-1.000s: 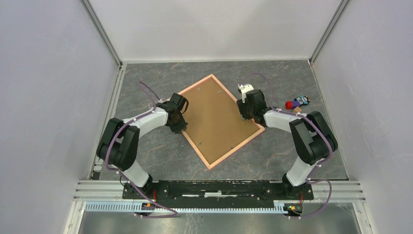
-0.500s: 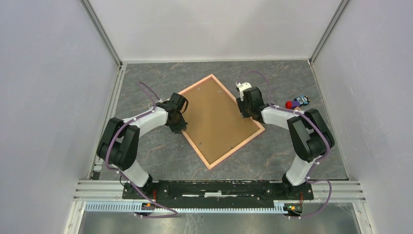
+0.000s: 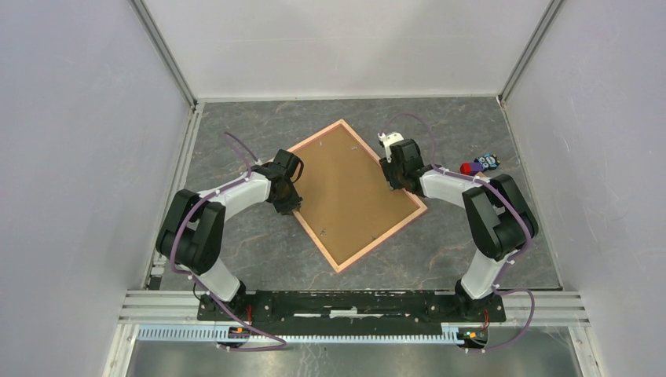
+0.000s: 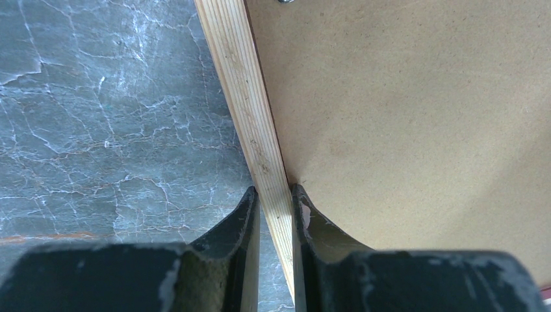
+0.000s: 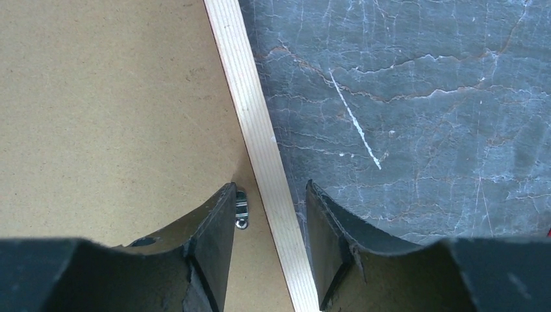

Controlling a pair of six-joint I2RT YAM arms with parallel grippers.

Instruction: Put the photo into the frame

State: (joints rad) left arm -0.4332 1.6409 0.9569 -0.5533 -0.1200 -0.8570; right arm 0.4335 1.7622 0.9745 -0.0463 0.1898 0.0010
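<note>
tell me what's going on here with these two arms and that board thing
Two robot arms are working on a thin pink-edged rectangular picture frame that lies back-up on the grey marbled table, its brown backing board showing. The left gripper is clamped on the frame's left rail. The right gripper straddles the opposite rail with its jaws open, not touching it, beside a small metal clip on the backing. The photo is not in view.

The left arm (image 3: 228, 196) and right arm (image 3: 454, 188) are white and black. A thin purple cable (image 3: 409, 117) runs along each. Their fingers (image 4: 240, 250) are black.
</note>
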